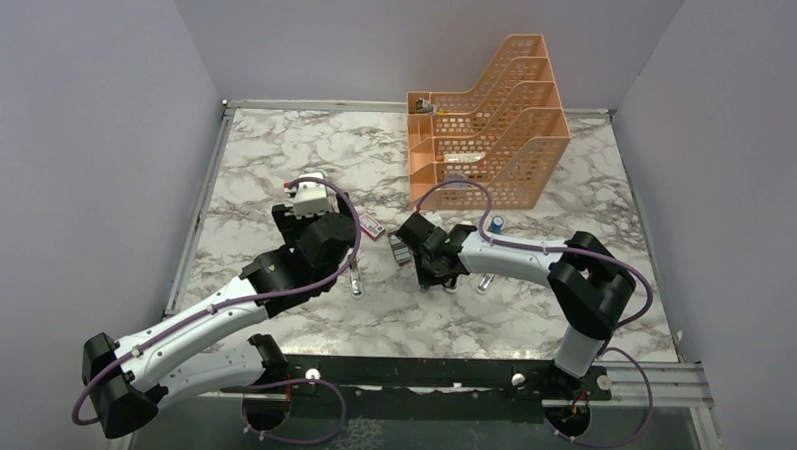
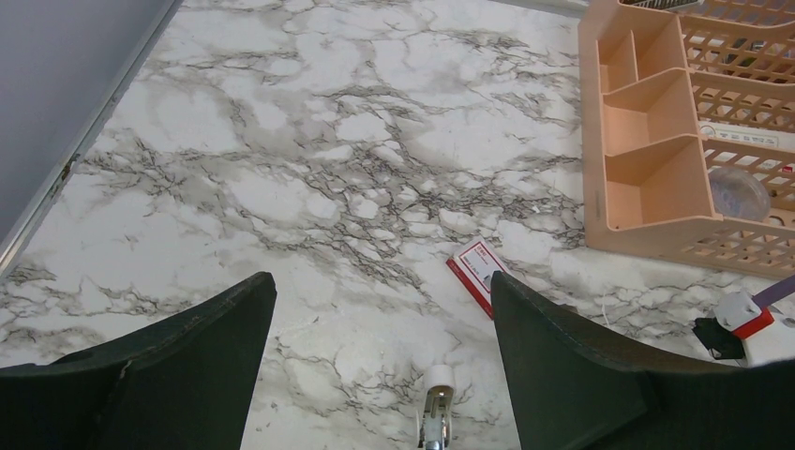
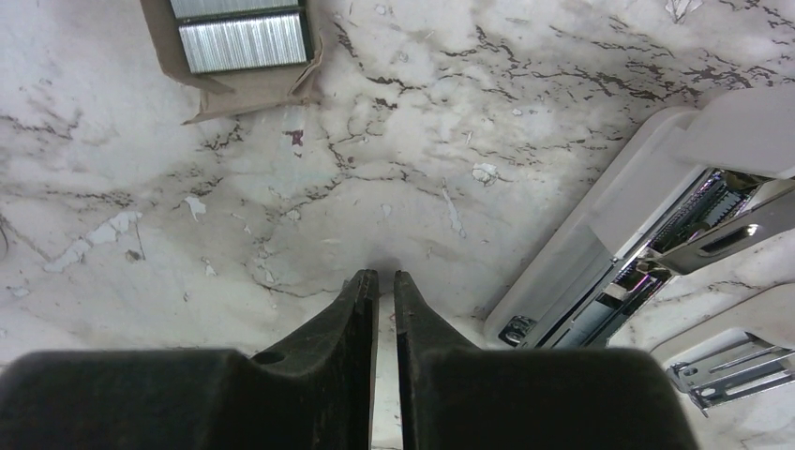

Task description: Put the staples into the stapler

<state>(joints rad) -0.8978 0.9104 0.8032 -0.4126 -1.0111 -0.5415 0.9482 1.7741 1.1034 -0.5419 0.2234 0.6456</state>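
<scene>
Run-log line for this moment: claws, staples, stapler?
left claw open | right claw shut | staples in tray | stapler open

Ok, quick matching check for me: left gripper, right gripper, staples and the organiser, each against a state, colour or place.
Things:
1 left gripper
2 right gripper
3 staples
4 organiser

States:
a lying in a tray
b shut
c orange, at the back
d open

Pairs: 1-d, 2-b, 3-a, 4-c
</scene>
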